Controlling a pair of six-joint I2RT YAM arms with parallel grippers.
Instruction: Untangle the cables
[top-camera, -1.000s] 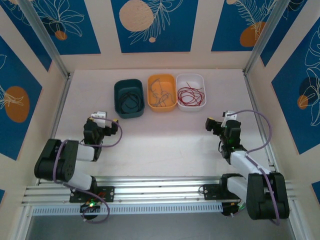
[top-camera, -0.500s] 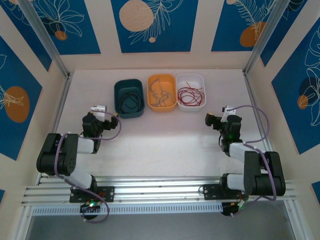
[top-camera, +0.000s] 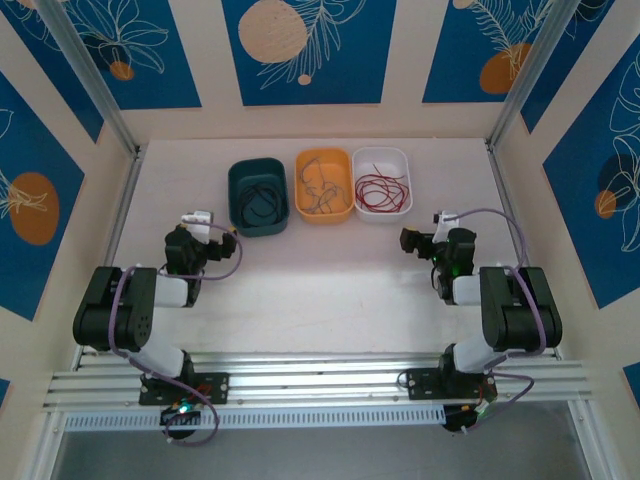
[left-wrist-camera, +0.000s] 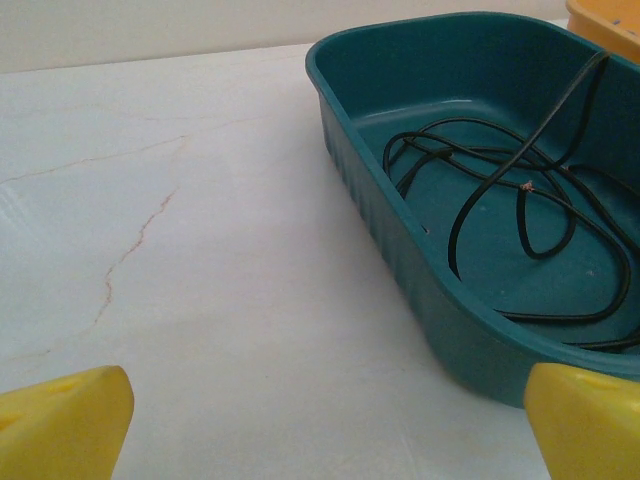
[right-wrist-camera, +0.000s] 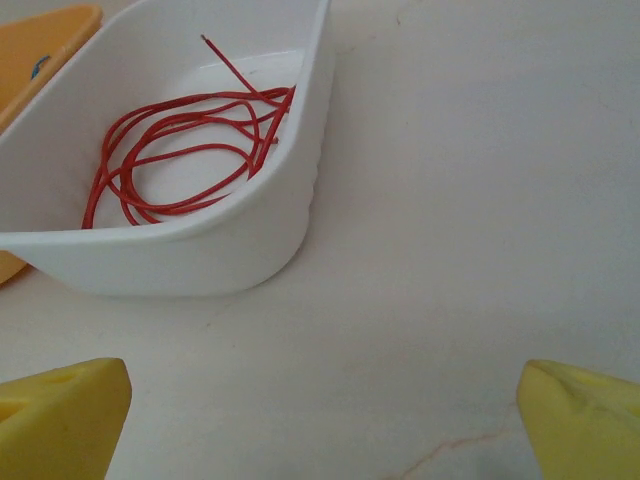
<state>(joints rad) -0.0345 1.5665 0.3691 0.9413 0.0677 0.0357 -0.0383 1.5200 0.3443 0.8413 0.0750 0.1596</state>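
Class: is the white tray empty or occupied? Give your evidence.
Occupied. The white tray holds a looped red cable lying on its floor, as the right wrist view shows.

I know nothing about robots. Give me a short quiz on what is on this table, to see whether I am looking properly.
1. True or false: the red cables lie in the white tray.
2. Which tray holds the black cables? A orange tray; B teal tray; C white tray.
3. Fill in: the left hand and the right hand are both ____ and hold nothing.

Key: 1 true; 2 B; 3 open.
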